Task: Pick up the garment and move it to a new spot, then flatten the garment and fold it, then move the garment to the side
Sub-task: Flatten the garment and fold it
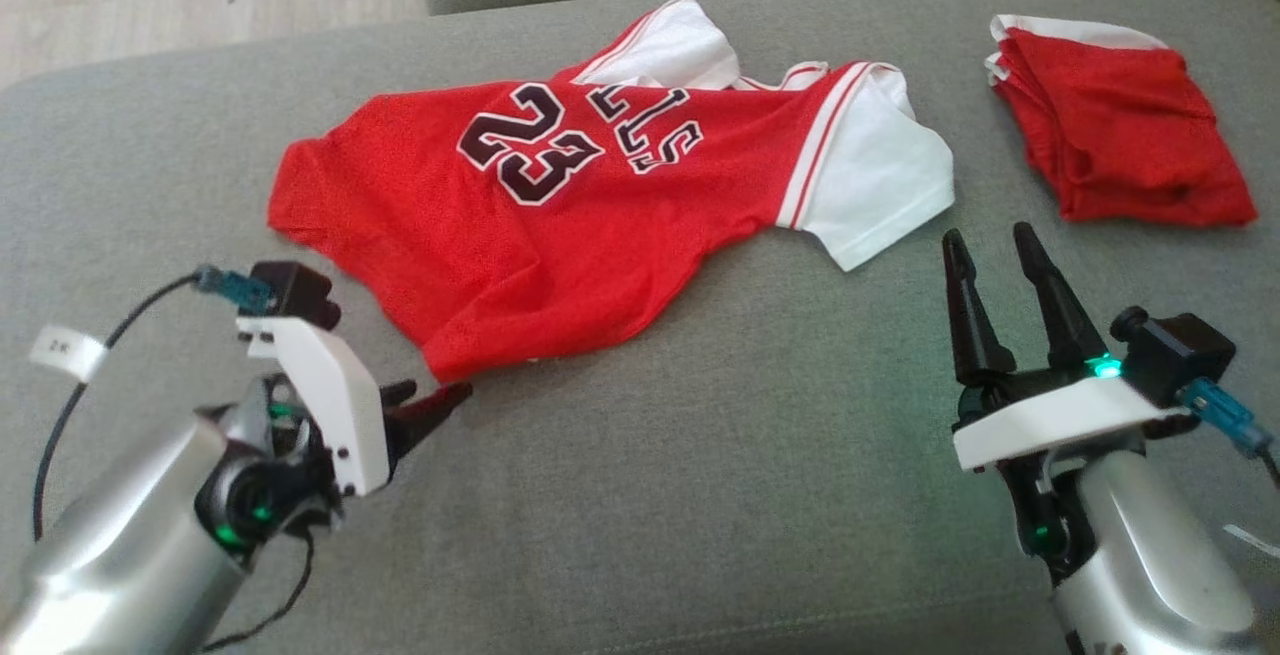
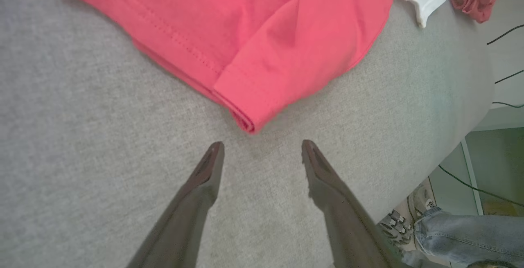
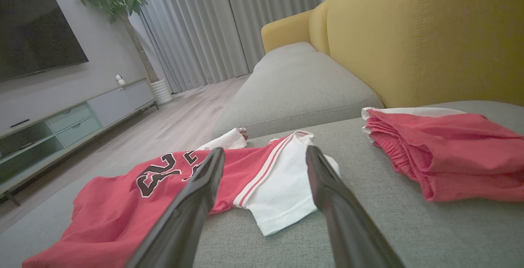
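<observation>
Lettering on the red jersey (image 1: 560, 225) is made up of a large dark number 23 (image 1: 530, 145) edged in white and, beside it, the letters LLS (image 1: 645, 125). Whatever comes before those letters is lost in a fold. From the head view both are seen turned sideways. A small white tag (image 1: 65, 350) on the left arm's cable carries marks too small to be read.

The left hand (image 1: 435, 397) is held low over the grey sofa cushion (image 1: 700, 495). Its forearm rises from the lower left and its fingers are turned toward the robot's right, at the jersey's nearest hem corner. In the left wrist view the fingers are spread wide with nothing between them. The folded hem corner lies just ahead of the tips, apart from them. The right hand (image 1: 986, 233) is held nearly level at the lower right, fingers pointed away from the robot, parted wide and empty, near the white sleeve (image 1: 880, 175) without touching it.

The jersey is laid printed side up on the cushion, somewhat rumpled. Its long axis runs slantwise: the hem is toward the robot's left and nearer, the collar and white sleeves toward the right and farther. Folded red shorts (image 1: 1120, 125) are set apart on the far right of the same cushion. A shoe (image 2: 403, 219) and a jeans leg (image 2: 466, 231) of a person are seen past the cushion's edge in the left wrist view.
</observation>
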{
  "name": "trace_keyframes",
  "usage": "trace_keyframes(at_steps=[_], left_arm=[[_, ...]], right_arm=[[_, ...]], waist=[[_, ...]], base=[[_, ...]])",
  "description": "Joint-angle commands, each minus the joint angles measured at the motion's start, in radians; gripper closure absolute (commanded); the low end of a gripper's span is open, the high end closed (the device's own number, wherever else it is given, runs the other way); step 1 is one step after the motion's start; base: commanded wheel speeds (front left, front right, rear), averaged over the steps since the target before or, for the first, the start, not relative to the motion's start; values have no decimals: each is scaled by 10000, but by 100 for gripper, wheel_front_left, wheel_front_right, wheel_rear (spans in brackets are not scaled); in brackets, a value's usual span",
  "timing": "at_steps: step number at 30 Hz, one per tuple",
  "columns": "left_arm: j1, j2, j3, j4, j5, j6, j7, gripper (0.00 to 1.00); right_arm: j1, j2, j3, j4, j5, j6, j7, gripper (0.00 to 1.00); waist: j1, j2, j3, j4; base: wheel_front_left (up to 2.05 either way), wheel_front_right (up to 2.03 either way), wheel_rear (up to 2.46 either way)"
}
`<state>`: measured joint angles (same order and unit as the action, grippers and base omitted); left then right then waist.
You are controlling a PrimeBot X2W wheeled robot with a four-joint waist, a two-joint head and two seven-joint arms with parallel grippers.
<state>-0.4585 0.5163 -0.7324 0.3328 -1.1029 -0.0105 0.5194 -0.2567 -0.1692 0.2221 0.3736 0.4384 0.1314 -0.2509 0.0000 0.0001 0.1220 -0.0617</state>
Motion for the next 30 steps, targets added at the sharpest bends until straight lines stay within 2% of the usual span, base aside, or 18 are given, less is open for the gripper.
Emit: trace_keyframes(at_steps=[1,10,11,12,13,17,22,25,30], left_arm=[[-824,190,522,-90,-33,-98,-9,0],[-1357,-212,472,832,-125,-424,44,0],[-1392,-226,459,905,-119,-460,43,34],[-1427,-248,460,953,-127,-498,27,86],[-1451,-267,476,986,-154,-529,14,100],[-1489,-148,493,794,-324,-697,201,100],[-1368,437,511,-158,-1022,-861,1322,100],[-1157,1082,529,-818,-1508,-633,2319,100],[-383,2209,396,-1742,-2190,12,3791,100]], right_arm=[[-443,-70,231,-258,-7,-7,-109,0],[-556,-76,162,-203,107,-7,-109,0],[-557,-70,147,-197,109,-7,-109,0],[-554,-62,132,-190,107,-7,-109,0],[-540,-54,114,-180,101,-7,-109,0],[-435,-32,-19,-118,69,-7,-109,0],[-220,-32,-137,-18,-5,-7,-109,0],[-135,-45,-122,78,-28,-7,-109,0],[-79,-45,-111,168,-46,-7,-109,0]], waist=[[0,-1,98,-127],[0,-1,331,-538],[0,-1,331,-552],[0,-1,320,-556],[0,-1,291,-548],[0,-1,73,-382],[0,-1,-364,22],[0,-1,-611,225],[0,-1,-784,390]], base=[[0,0,0],[0,0,0],[0,0,0],[0,0,0],[0,0,0],[0,0,0],[0,0,0],[0,0,0],[0,0,0]])
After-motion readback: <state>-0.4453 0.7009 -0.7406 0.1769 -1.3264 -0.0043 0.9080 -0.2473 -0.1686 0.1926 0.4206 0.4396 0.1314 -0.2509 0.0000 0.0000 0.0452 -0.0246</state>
